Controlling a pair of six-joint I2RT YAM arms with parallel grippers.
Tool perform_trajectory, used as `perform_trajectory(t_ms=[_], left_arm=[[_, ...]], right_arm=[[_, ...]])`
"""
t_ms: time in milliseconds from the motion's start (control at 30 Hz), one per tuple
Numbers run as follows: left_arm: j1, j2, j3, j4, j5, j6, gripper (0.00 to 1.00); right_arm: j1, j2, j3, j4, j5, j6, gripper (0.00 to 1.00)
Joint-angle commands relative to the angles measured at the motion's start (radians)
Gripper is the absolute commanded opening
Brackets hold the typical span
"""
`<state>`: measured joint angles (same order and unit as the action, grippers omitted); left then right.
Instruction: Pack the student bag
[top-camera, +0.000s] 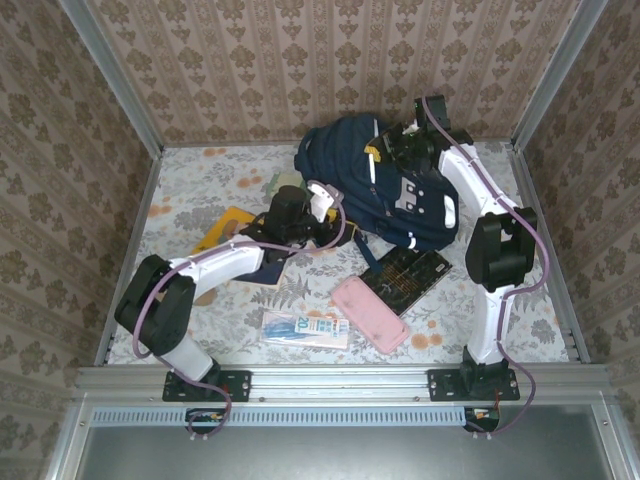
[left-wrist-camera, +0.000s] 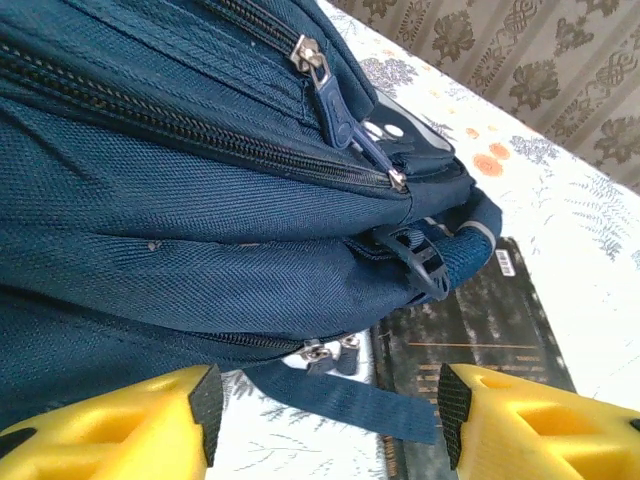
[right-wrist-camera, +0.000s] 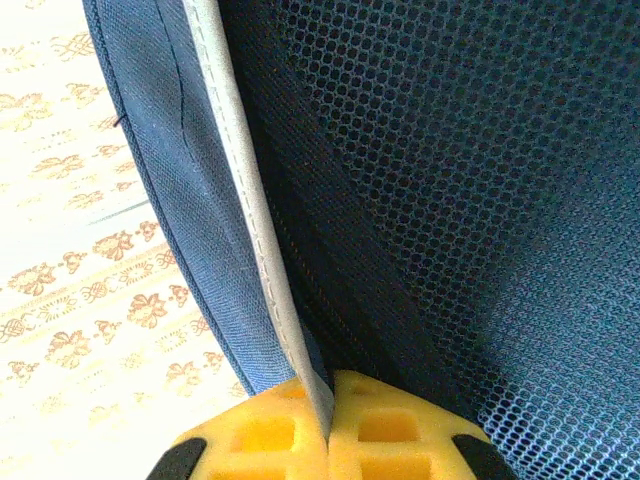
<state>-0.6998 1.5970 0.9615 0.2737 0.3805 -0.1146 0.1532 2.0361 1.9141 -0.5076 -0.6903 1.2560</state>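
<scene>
Top external: floral table (top-camera: 200, 190), papered walls (top-camera: 330, 60); left pincer (left-wrist-camera: 325, 408) gapes empty, right pincer (right-wrist-camera: 328, 398) clamps student bag (top-camera: 340, 165).

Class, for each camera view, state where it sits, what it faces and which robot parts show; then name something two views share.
Top external: above and behind, looking down at the table; left arm, right arm, student bag.
Left wrist: on the left arm, facing the bag's zippered side; open left gripper below.
Right wrist: against the bag's mesh; right gripper shut on its edge.
Shared: the bag.

The student bag (top-camera: 370, 180) partly covers the dark book (top-camera: 408, 275).
</scene>
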Motion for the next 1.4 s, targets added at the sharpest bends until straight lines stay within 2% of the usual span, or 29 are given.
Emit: perform_trajectory(t_ms=[0, 100, 167, 300, 367, 467, 567, 833, 1067, 1367], left_arm=[[-0.058, -0.023, -0.107, 0.136, -0.054, 0.204, 0.64], [-0.142, -0.030, -0.227, 0.307, -0.227, 0.417, 0.70], [-0.151, -0.027, -0.237, 0.323, -0.262, 0.420, 0.70], [-0.150, -0.008, -0.277, 0.468, -0.300, 0.382, 0.69], [-0.152, 0.014, -0.287, 0.520, -0.304, 0.380, 0.63], [-0.148, 0.049, -0.322, 0.645, -0.327, 0.379, 0.48], [-0.130, 0.090, -0.321, 0.681, -0.294, 0.362, 0.44], [-0.119, 0.187, -0.313, 0.788, -0.301, 0.309, 0.42], [-0.120, 0.213, -0.314, 0.824, -0.289, 0.259, 0.49], [-0.127, 0.218, -0.313, 0.828, -0.229, 0.224, 0.47]], right_arm=[[-0.001, -0.107, 0.028, 0.036, -0.091, 0.068, 0.00], [-0.003, -0.122, 0.019, 0.040, -0.092, 0.066, 0.00], [-0.003, -0.129, 0.012, 0.045, -0.094, 0.065, 0.00], [-0.002, -0.147, -0.012, 0.065, -0.097, 0.072, 0.00], [-0.001, -0.160, -0.032, 0.083, -0.100, 0.078, 0.00], [-0.001, -0.174, -0.060, 0.105, -0.107, 0.084, 0.00], [-0.001, -0.188, -0.086, 0.128, -0.113, 0.095, 0.00], [0.000, -0.213, -0.122, 0.137, -0.112, 0.094, 0.00], [0.000, -0.225, -0.148, 0.147, -0.106, 0.095, 0.00], [0.000, -0.233, -0.165, 0.153, -0.105, 0.102, 0.00]])
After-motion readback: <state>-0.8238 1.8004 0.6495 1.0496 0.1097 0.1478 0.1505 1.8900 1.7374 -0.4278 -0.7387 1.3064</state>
